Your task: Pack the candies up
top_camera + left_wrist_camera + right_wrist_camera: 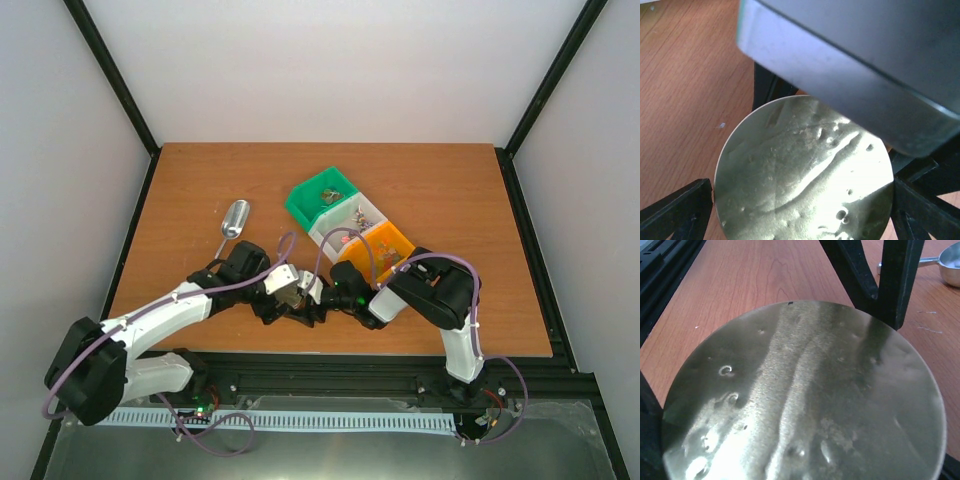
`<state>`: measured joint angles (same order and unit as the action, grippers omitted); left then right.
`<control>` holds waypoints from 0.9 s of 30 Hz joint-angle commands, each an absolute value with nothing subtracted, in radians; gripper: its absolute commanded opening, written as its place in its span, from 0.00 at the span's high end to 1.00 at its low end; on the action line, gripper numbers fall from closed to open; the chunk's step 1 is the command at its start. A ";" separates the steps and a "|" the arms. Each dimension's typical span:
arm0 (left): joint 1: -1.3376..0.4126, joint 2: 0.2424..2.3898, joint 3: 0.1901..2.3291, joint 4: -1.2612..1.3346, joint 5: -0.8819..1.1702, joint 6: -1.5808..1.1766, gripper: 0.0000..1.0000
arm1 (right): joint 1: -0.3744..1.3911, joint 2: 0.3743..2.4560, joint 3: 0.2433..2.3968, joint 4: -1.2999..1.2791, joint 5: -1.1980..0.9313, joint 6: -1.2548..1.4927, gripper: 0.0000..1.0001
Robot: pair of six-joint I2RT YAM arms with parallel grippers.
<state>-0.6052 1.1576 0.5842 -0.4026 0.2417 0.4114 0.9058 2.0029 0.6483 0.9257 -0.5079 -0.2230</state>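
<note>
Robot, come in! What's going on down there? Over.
Left gripper open, right gripper unclear; both straddle the round gold lid. Tiny wrapped candies sit in the white plastic bin and orange plastic bin. Silver metal scoop lies off left.

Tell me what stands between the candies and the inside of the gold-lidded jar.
The gold lid itself: it appears to sit on the jar's mouth, near the table's front edge. The candies lie in the bins behind it; nothing else visible blocks the way.
</note>
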 commanded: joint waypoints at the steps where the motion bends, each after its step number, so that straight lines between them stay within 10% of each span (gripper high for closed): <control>1: -0.620 1.186 0.605 -0.366 0.260 0.428 0.07 | 0.919 2.040 0.644 0.884 -0.468 -0.237 0.46; 18: -0.585 1.278 0.689 -0.666 0.460 0.984 0.19 | 0.917 1.987 0.581 0.839 -0.649 -0.355 0.48; 27: -0.524 1.372 0.816 -0.717 0.505 0.950 0.02 | 0.916 1.981 0.578 0.839 -0.630 -0.328 0.49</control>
